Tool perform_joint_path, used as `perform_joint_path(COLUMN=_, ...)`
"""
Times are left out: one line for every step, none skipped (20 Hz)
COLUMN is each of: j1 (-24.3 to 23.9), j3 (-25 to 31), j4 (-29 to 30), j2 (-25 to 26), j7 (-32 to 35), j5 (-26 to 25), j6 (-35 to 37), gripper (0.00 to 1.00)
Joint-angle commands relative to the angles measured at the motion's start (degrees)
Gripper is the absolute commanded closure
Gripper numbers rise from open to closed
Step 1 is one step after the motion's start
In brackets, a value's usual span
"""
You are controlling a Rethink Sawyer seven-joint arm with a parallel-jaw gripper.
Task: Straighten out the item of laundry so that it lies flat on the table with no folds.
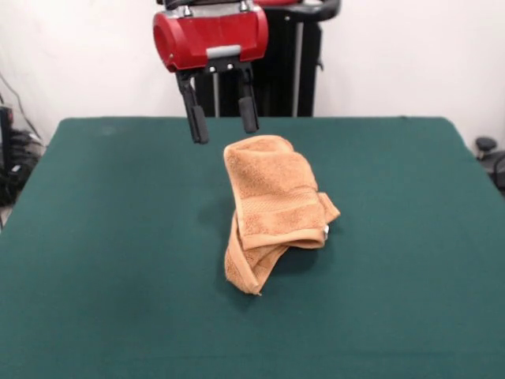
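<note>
Front view: gripper (222, 124) released, hovering clear behind folded towel (272, 209); recommend descending onto topmost flap's edge, pinching one layer only, then drawing outward.

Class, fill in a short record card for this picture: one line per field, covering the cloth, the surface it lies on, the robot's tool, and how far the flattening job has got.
item: orange-tan terry towel, woven band visible
item state: crumpled, folded over itself in layers, not flat
surface: dark green table
item position: about mid-table
tool: two dark fingers open, tool hanging from a red arm
tool contact: apart from the towel, above and beside its far end, holding nothing
task status: not yet straightened
</note>
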Motion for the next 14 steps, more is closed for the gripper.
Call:
perform_joint_path(j1=3.42, j3=-1.30, j4=-3.64, j2=4.69, j7=-10.27, j5=-4.78, j6=3.08, gripper=0.00)
perform_joint_path(j1=3.53, j3=-1.43, j4=-4.03, j2=5.67, j7=-10.78, j5=-5.02, j6=3.59, gripper=0.00)
perform_joint_path(j1=4.04, j3=-1.99, j4=-4.68, j2=6.57, j7=-11.05, j5=-5.16, j6=4.77, gripper=0.00)
perform_joint_path(j1=4.54, j3=-2.54, j4=-5.32, j2=7.47, j7=-11.32, j5=-5.31, j6=5.95, gripper=0.00)
perform_joint_path(j1=4.83, j3=-2.63, j4=-6.36, j2=8.72, j7=-11.75, j5=-5.02, j6=6.82, gripper=0.00)
perform_joint_path(j1=5.10, j3=-2.89, j4=-7.07, j2=9.45, j7=-11.90, j5=-5.14, j6=7.26, gripper=0.00)
perform_joint_path(j1=5.41, j3=-3.04, j4=-8.13, j2=10.70, j7=-12.94, j5=-5.12, j6=8.31, gripper=0.00)
perform_joint_path(j1=5.60, j3=-3.18, j4=-8.73, j2=11.31, j7=-13.28, j5=-5.20, j6=8.66, gripper=0.00)
perform_joint_path(j1=5.90, j3=-3.36, j4=-9.60, j2=12.10, j7=-13.62, j5=-5.28, j6=9.01, gripper=0.00)
perform_joint_path(j1=6.09, j3=-3.47, j4=-10.01, j2=12.43, j7=-13.74, j5=-5.40, j6=9.10, gripper=0.00)
perform_joint_path(j1=6.46, j3=-3.67, j4=-10.71, j2=12.85, j7=-13.59, j5=-5.55, j6=9.11, gripper=0.00)
perform_joint_path(j1=6.68, j3=-3.52, j4=-10.90, j2=12.62, j7=-13.58, j5=-5.28, j6=9.44, gripper=0.00)
perform_joint_path(j1=7.03, j3=-3.50, j4=-11.35, j2=12.78, j7=-13.33, j5=-4.89, j6=9.86, gripper=0.00)
perform_joint_path(j1=7.18, j3=-3.56, j4=-11.68, j2=13.12, j7=-13.30, j5=-4.84, j6=10.05, gripper=0.00)
